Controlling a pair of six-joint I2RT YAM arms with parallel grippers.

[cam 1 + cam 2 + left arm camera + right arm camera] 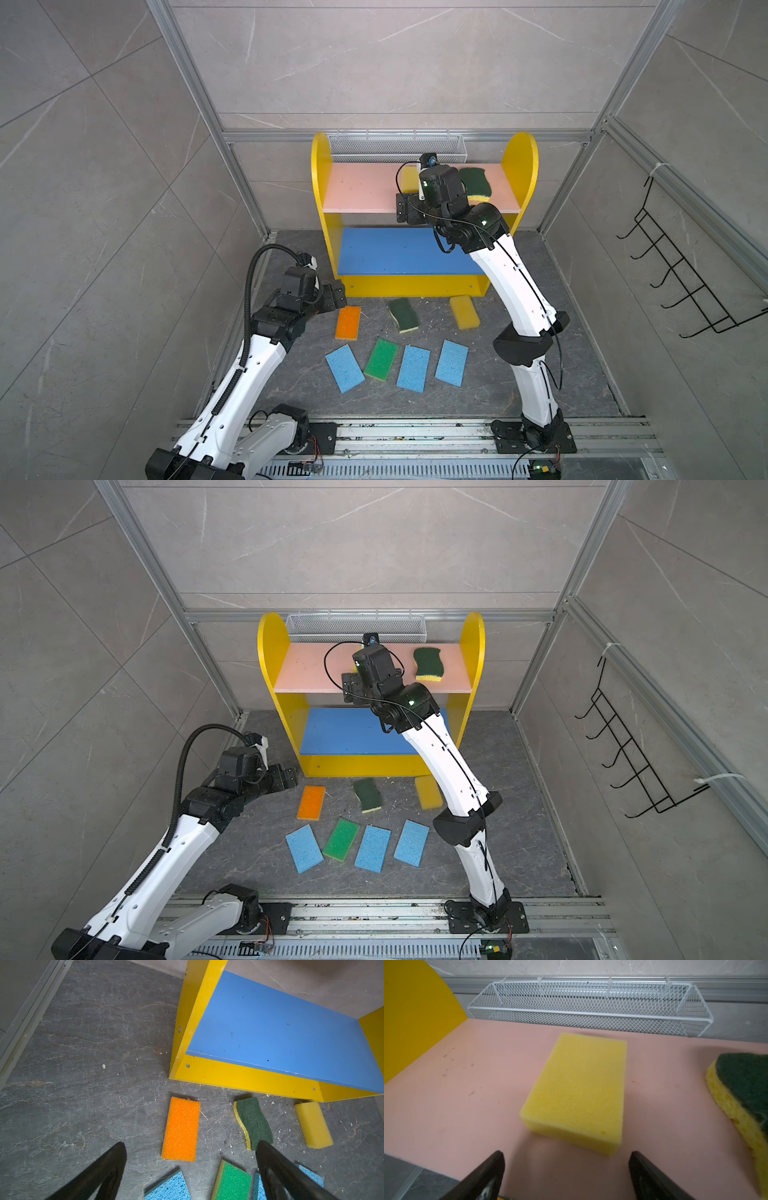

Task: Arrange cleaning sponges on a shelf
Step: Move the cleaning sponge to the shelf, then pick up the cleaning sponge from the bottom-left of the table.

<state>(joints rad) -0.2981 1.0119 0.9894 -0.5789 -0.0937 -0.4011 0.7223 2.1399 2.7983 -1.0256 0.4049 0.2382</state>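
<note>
The left half of the pink upper board (357, 187) lies bare; a plain yellow foam sponge (577, 1093) sits mid-board and a wavy dark-green-topped sponge (429, 663) right of it, apart, with a white wire mesh basket (395, 145) behind. The blue middle board (399, 249) is bare, its right end crossed by the white right arm (515, 282).

The whole scene is seen steeply from above in both top views, facing the shelf (395, 249). Close wrist views are taken from behind the left tool (192, 1144) and the right tool (566, 1152); the shelf is shared.
</note>
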